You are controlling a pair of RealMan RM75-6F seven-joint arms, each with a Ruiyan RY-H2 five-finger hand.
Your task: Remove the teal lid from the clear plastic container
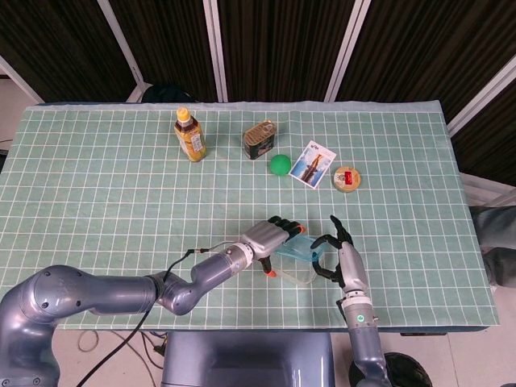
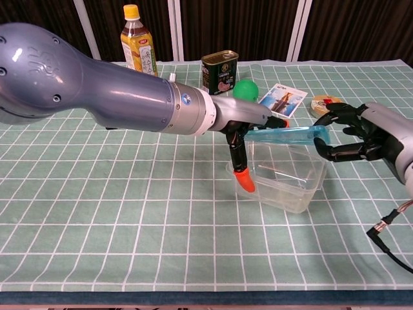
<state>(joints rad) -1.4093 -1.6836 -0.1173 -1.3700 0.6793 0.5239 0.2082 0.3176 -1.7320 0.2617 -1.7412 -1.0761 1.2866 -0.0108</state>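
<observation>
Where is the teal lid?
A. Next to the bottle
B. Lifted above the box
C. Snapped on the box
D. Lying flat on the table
B: the lid is raised off the box, held between the right hand and the left hand.
</observation>
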